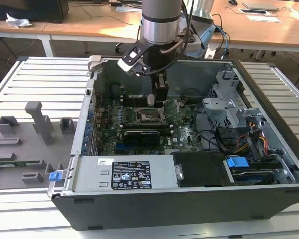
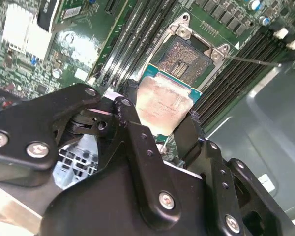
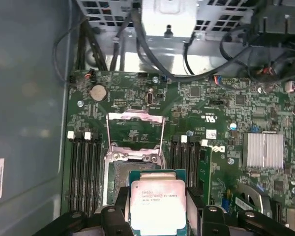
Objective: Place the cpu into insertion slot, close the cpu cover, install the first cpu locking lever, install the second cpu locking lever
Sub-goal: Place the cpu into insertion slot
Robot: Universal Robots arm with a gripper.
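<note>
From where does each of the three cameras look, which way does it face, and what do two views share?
Exterior view: off the arm, above the open case, looking down onto the board; the arm and gripper show.
First wrist view: on the arm, looking down past the gripper at the cpu it holds and the slot.
Second wrist view: on the arm, looking slantwise along the gripper at the cpu and slot.
Shared: both wrist views show the held cpu and the slot.

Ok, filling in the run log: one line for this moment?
gripper: shut on cpu | cpu: over slot, not seated | cover: open
</note>
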